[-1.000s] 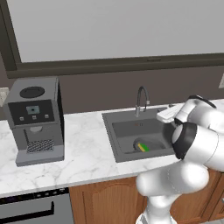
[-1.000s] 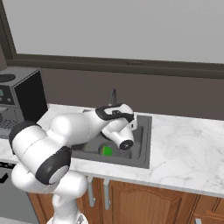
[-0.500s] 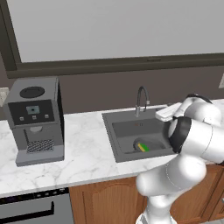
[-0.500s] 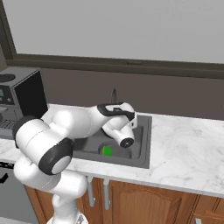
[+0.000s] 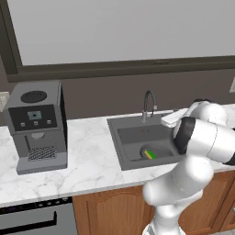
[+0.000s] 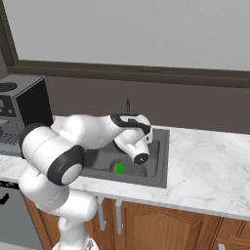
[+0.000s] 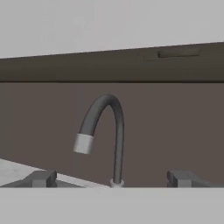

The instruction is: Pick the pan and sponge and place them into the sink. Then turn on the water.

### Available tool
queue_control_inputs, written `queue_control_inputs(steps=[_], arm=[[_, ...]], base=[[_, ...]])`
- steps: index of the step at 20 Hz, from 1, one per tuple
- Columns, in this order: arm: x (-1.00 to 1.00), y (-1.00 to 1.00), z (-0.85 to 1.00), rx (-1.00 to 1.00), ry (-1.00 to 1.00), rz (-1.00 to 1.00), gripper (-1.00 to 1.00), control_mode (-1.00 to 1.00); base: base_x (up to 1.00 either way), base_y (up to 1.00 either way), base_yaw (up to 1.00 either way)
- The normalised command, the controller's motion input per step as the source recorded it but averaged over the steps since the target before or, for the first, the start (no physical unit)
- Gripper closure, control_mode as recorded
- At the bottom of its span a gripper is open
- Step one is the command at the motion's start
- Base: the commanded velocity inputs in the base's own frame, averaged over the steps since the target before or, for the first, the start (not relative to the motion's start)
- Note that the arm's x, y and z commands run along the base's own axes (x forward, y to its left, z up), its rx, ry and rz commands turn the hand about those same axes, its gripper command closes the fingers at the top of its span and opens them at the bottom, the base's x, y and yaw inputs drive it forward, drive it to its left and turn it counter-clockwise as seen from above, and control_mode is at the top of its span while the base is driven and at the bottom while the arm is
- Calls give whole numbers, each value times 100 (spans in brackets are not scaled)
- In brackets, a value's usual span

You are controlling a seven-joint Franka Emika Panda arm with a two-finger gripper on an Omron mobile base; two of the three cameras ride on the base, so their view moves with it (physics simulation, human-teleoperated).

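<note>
Sponge (image 5: 151, 154), green with yellow layer, lies lengthwise slanted inside dark grey rectangular sink (image 5: 133, 137); my fingers (image 7: 43, 177) spread wide, empty, facing its curved gooseneck faucet (image 7: 105, 131).

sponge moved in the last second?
No. In the left base view the sponge lies at the same spot on the floor of the sink, in front of the faucet, as it did a second ago.
</note>
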Motion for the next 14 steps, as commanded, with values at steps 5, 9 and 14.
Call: queue_control_inputs(steps=[5,9,14], arm=[[15,0,-14,0,0,0,-100,-100],[16,0,-12,0,0,0,-100,-100],[17,0,-10,0,0,0,-100,-100]], base=[[0,0,0],[0,0,0],[0,0,0]])
